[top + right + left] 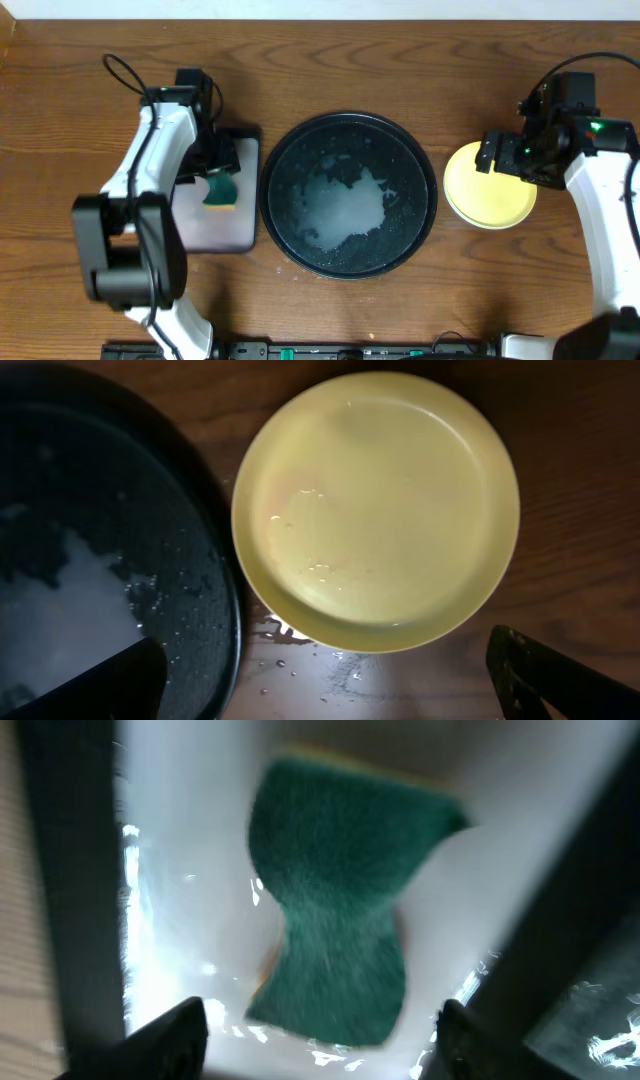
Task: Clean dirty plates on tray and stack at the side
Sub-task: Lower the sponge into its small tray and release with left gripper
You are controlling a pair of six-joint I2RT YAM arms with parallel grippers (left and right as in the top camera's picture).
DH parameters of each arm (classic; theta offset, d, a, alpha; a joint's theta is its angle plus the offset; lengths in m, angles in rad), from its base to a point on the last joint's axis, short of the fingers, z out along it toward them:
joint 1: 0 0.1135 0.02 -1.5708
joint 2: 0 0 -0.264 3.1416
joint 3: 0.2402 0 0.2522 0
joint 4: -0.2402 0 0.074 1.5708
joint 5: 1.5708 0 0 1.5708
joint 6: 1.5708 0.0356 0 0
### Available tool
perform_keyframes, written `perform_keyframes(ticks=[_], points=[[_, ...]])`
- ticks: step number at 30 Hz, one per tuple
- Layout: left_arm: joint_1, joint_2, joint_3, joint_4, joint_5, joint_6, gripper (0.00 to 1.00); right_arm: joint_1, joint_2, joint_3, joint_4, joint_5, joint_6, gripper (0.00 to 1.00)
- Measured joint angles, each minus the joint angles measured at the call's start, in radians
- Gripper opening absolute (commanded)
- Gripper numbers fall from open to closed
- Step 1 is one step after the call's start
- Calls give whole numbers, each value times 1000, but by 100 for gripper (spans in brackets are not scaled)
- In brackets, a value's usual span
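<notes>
The left tool (pixel 315 1025) is hanging wide open over a green sponge (pixel 330 900), which is lying loose on the small grey tray (pixel 215 235) (the fingers are standing clear of it on either side). The black tray (pixel 283 170) is sitting in the middle of the counter (pixel 350 60), holding foamy water. The yellow plate (pixel 375 510) is resting on the counter just beside the black tray's right rim. The right tool (pixel 325 645) is hovering above it, spread wide and gripping nothing.

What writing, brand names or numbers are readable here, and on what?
No readable text. The yellow plate, black tray, green sponge and grey tray are plain; any marking on the left arm or right arm is too small to tell.
</notes>
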Motion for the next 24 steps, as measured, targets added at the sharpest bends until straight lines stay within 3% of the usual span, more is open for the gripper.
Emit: perform_keyframes(ticks=[8, 15, 24], points=[[0, -236, 38, -6, 0, -2, 78, 0, -220, 0, -19, 0, 0, 99], [0, -241, 40, -6, 0, -2, 78, 0, -379, 0, -21, -21, 0, 99], [0, -241, 40, -6, 0, -2, 78, 0, -421, 0, -22, -49, 0, 99]])
